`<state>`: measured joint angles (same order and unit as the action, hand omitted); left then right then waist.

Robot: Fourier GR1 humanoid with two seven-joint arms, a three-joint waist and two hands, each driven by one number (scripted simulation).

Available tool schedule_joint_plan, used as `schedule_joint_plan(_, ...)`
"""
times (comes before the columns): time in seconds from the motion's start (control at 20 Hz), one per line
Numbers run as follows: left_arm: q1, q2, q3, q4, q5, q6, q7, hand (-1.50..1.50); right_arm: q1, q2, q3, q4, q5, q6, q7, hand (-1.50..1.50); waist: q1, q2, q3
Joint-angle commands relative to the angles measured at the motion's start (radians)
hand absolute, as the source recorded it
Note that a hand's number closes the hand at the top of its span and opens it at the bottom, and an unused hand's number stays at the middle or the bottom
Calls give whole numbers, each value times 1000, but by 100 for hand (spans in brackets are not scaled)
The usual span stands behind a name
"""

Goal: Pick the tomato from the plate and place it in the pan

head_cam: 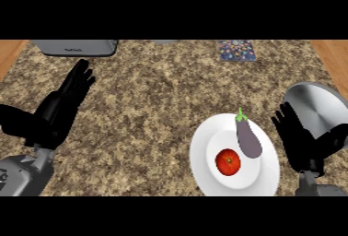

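Observation:
A red tomato [228,162] lies on the white plate [204,152] at the lower right of the granite counter. Beside it on the same plate rests a purple eggplant [248,137] with a green stem. The silver pan [316,107] sits at the right edge, just beyond the plate. My right hand [299,138] stands open with fingers up between the plate and the pan, right of the tomato and touching nothing. My left hand [60,108] is open at the far left, fingers straight and pointing up the counter, far from the plate.
A grey toaster-like appliance [75,47] stands at the back left. A small patterned box [237,50] lies at the back right. Wooden flooring shows past both side edges of the counter.

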<state>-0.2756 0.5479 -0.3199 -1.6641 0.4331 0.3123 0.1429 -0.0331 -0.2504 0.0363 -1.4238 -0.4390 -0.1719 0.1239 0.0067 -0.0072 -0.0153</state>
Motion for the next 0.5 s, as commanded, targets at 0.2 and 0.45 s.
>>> schedule_joint_plan(0.2,19,-63,-32,-1,-41,3,-100,0,-239,-32,160,-179,-96,459,-108,150,54,0,18)
schedule_joint_plan(0.45,159,-183,-122,44,-107,46,-249,0,-188,-259,62,-28,11,692,-360,-150,8,15,18)
